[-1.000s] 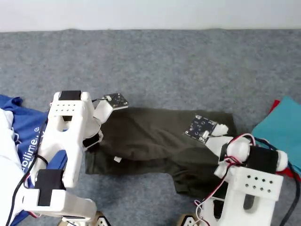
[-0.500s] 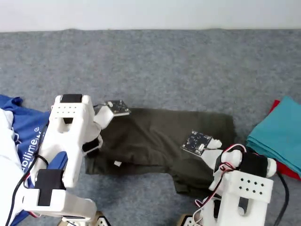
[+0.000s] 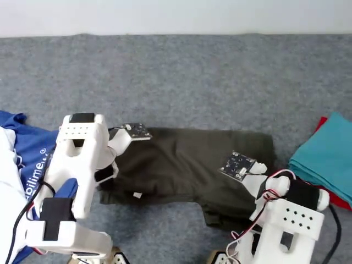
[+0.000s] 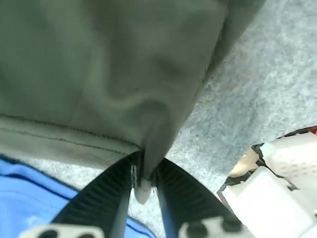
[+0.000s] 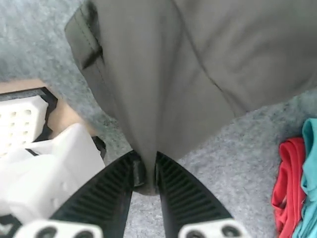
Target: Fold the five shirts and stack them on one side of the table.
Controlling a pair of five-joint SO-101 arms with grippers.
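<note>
**Clerk:** Entry one, the olive shirt (image 3: 187, 165). Where is it lying?

**Checker:** It is lying across the middle of the grey table covering (image 3: 181, 77), spread wide and partly doubled over. One sleeve is sticking out at its near edge.

**Clerk:** Entry two, the left gripper (image 4: 143, 181).

**Checker:** It is pinching a raised fold at the olive shirt's left end. The jaws are gripping tight on the cloth, and a stitched hem is running just beside them.

**Clerk:** Entry three, the right gripper (image 5: 145, 173).

**Checker:** It is clamping a ridge of the same olive shirt at its right near part. The jaws are almost meeting, with fabric pressed between them.

**Clerk:** Entry four, remaining garments.

**Checker:** A blue shirt (image 3: 30, 154) is lying crumpled just beside the olive shirt's left end. A white cloth (image 3: 4, 176) is lying farther out on that side, beyond the blue one. A teal shirt (image 3: 324, 157) is sitting folded to the right of the olive shirt, apart from it. It is resting on top of a red shirt (image 3: 338, 201), whose edge is showing underneath.
</note>
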